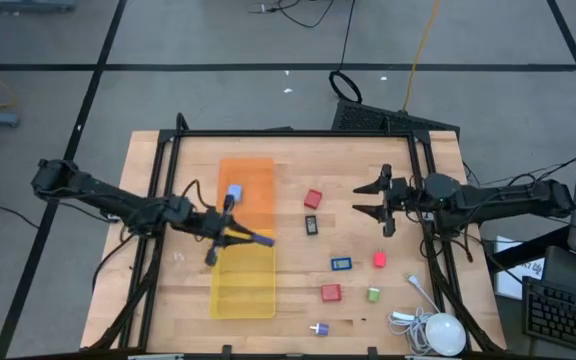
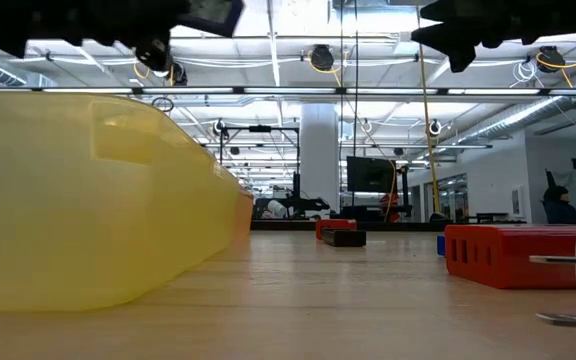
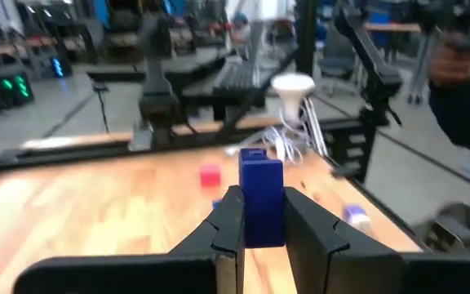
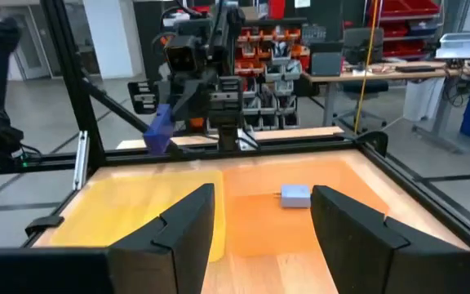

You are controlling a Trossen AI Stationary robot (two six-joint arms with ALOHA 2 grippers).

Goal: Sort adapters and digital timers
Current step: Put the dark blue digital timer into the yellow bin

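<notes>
Left gripper (image 1: pixel 230 235): left of centre in the high view, over the seam between the two trays; its jaws are clamped on a blue digital timer, which stands upright between them in the left wrist view.
Right gripper (image 1: pixel 368 198): right of centre in the high view, above bare bench, jaws spread apart with nothing between them.
Orange tray (image 1: pixel 258 205): upper centre-left of the high view; a pale blue adapter (image 1: pixel 234 192) lies inside it near its left edge.
Yellow tray (image 1: pixel 244 285): directly below the orange one, touching it end to end.
Red adapters: one (image 1: pixel 313 199) at centre just right of the orange tray, another (image 1: pixel 330 292) lower down.
Pink adapter (image 1: pixel 379 260): lower right of centre.
Green adapter (image 1: pixel 374 294): below the pink one.
White-purple adapter (image 1: pixel 318 328): near the bench's bottom edge.
Digital timers: a black one (image 1: pixel 312 226) just below the upper red adapter; a dark blue one (image 1: pixel 341 264) with a pale window, lower and to the right.
White round device (image 1: pixel 442 333): bottom right corner of the bench (image 1: pixel 298 160), with its cable beside it.
</notes>
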